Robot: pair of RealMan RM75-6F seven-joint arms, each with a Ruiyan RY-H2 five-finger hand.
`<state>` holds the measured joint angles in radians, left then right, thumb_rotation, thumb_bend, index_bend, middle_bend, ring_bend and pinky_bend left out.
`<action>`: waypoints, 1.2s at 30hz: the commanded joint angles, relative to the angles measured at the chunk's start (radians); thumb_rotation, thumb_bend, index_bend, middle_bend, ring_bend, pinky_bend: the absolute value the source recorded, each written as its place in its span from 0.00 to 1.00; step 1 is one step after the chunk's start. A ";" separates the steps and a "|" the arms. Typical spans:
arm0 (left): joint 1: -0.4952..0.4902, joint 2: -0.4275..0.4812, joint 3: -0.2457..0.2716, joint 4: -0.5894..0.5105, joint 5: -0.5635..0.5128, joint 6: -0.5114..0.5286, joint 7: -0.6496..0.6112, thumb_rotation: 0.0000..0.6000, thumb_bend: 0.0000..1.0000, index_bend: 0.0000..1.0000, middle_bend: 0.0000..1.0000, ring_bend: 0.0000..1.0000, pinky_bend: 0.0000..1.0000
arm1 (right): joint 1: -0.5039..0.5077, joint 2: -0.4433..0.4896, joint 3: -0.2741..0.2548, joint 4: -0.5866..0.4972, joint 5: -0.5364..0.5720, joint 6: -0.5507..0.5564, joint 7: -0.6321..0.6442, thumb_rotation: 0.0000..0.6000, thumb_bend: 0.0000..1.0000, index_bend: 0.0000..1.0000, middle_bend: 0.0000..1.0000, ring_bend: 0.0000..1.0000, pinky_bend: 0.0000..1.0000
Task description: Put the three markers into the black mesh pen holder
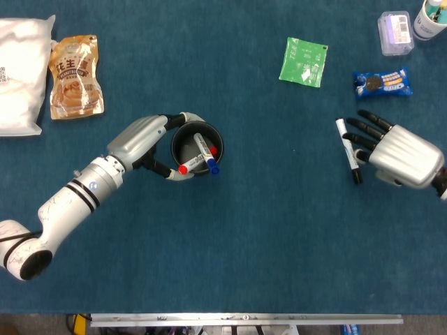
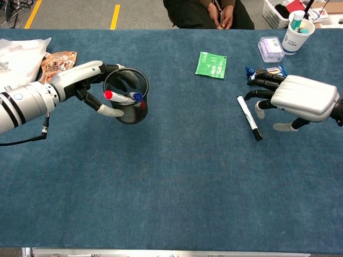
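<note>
Left hand (image 1: pixel 150 143): wrapped around the black mesh pen holder (image 1: pixel 196 147), gripping it; red-capped marker (image 1: pixel 193 164) and blue-capped marker (image 1: pixel 207 153) lean inside it
Right hand (image 1: pixel 398 153): holds nothing, fingers apart, low over the counter (image 1: pixel 265 230), just beside the black-capped marker (image 1: pixel 348 150) lying flat
Head view only: looks down into the holder
Chest view only: the mesh wall of the holder; a person's hands (image 2: pixel 217 13) beyond the far edge; yellow floor line (image 2: pixel 114 16)
Hard to tell: whether the right fingertips touch the marker
Surface: blue cloth; green packet (image 1: pixel 304 61), cookie pack (image 1: pixel 383 81), snack bag (image 1: pixel 75 77), white bag (image 1: pixel 21 73)
</note>
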<state>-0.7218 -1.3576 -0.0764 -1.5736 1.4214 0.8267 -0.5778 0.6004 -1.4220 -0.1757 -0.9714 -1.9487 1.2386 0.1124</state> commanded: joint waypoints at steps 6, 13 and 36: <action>-0.003 -0.005 -0.001 0.005 0.003 -0.002 -0.006 1.00 0.17 0.24 0.35 0.27 0.21 | 0.010 -0.121 -0.019 0.184 -0.025 0.030 0.008 1.00 0.21 0.49 0.23 0.06 0.08; -0.004 -0.006 -0.001 0.006 0.004 -0.003 -0.009 1.00 0.17 0.24 0.35 0.27 0.21 | 0.023 -0.187 -0.028 0.267 -0.026 0.034 0.012 1.00 0.21 0.49 0.23 0.06 0.08; 0.004 -0.002 0.007 0.016 0.014 0.006 -0.031 1.00 0.17 0.24 0.33 0.27 0.21 | 0.043 -0.251 -0.058 0.341 -0.002 0.028 0.013 1.00 0.29 0.52 0.24 0.07 0.08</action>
<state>-0.7178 -1.3600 -0.0699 -1.5577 1.4356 0.8330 -0.6092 0.6430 -1.6718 -0.2325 -0.6314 -1.9513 1.2673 0.1257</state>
